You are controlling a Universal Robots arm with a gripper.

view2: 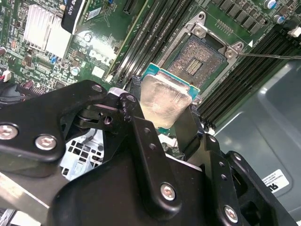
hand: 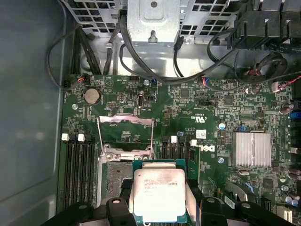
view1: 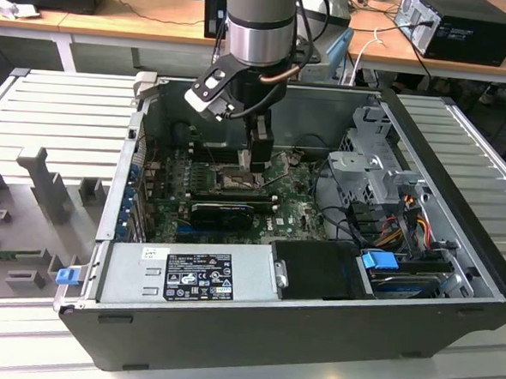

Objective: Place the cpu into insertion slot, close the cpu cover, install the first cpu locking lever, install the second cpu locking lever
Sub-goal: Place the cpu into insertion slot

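Inside the case (view1: 295, 338), gripper (view2: 162, 109) holds cpu (view2: 164, 100) over insertion slot (view2: 198, 60)

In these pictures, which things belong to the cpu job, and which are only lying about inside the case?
For the job:
- cpu, held in the gripper
- insertion slot, empty
- cpu cover, swung open

Only lying about:
- power supply
- heatsink
- coin battery
- memory slots
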